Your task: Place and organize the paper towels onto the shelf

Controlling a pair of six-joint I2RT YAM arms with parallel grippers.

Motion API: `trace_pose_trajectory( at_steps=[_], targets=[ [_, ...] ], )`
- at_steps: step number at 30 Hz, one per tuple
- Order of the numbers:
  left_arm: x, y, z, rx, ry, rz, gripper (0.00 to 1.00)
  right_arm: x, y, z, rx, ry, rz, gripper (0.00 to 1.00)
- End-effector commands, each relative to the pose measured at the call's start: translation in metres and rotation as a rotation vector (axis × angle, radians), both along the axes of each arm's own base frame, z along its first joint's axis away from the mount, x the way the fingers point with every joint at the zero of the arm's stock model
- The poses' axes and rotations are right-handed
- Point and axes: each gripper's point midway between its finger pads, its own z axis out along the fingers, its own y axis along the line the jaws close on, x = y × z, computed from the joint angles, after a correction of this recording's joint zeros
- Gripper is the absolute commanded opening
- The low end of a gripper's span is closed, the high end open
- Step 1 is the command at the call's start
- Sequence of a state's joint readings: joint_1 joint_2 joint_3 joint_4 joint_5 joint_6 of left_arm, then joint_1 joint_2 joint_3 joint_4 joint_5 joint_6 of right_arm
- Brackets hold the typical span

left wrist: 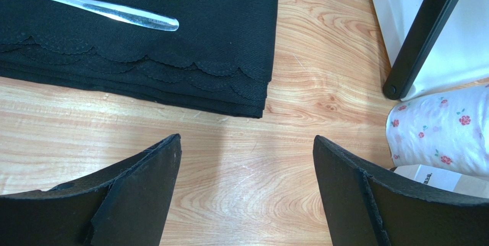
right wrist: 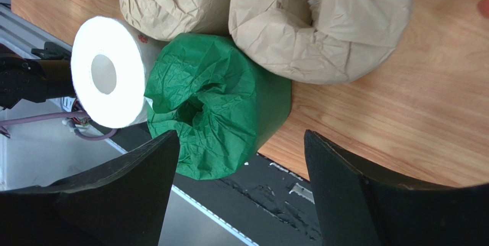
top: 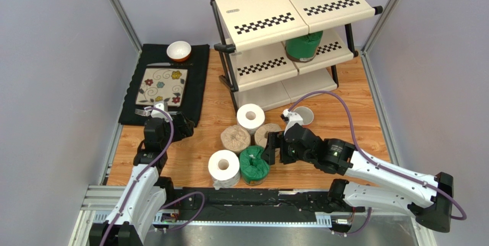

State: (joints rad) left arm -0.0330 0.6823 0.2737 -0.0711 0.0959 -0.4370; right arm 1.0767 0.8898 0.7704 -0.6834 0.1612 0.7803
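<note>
The shelf (top: pixel 287 22) stands at the back, with one green roll (top: pixel 303 45) on its middle tier at the right. Five rolls cluster on the table: a white one (top: pixel 251 117), two brown kraft ones (top: pixel 236 138) (top: pixel 265 133), a nearer white one (top: pixel 224 167) and a green one (top: pixel 254 164). My right gripper (top: pixel 274 144) is open just right of the green roll and in front of the right brown roll. In the right wrist view the green roll (right wrist: pixel 212 114) lies between and just ahead of the open gripper (right wrist: pixel 241 134), apart from the fingers. My left gripper (top: pixel 179 121) (left wrist: pixel 247 140) is open and empty over bare wood.
A black placemat (top: pixel 195 85) with a floral plate (top: pixel 162 85) and an orange bowl (top: pixel 179 51) lies at the left; its fork (left wrist: pixel 97 8) shows ahead of my left gripper. A shelf leg (left wrist: pixel 427 28) and a flowered white roll (left wrist: pixel 445 134) are to its right. A red cup with a pale inside lies near the shelf.
</note>
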Motion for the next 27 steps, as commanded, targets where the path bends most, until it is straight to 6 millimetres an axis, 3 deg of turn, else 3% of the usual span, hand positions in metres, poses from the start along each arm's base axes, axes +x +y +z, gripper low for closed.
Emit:
trace_pose_trajectory(
  at_steps=[1, 8, 17, 27],
  targets=[
    [0.007, -0.001, 0.018, -0.003, -0.047, -0.006, 0.93, -0.003, 0.014, 0.0, 0.033, 0.026, -0.049, 0.83],
    [0.006, -0.002, 0.017, -0.007, -0.046, -0.01, 0.93, -0.005, 0.022, -0.018, -0.011, 0.048, -0.072, 0.82],
    [0.006, -0.002, 0.017, -0.008, -0.048, -0.009, 0.93, 0.006, 0.021, -0.025, -0.032, 0.03, -0.137, 0.76],
    [0.006, -0.001, 0.017, -0.007, -0.047, -0.008, 0.93, -0.001, 0.033, -0.039, -0.045, 0.071, -0.096, 0.72]
  ],
)
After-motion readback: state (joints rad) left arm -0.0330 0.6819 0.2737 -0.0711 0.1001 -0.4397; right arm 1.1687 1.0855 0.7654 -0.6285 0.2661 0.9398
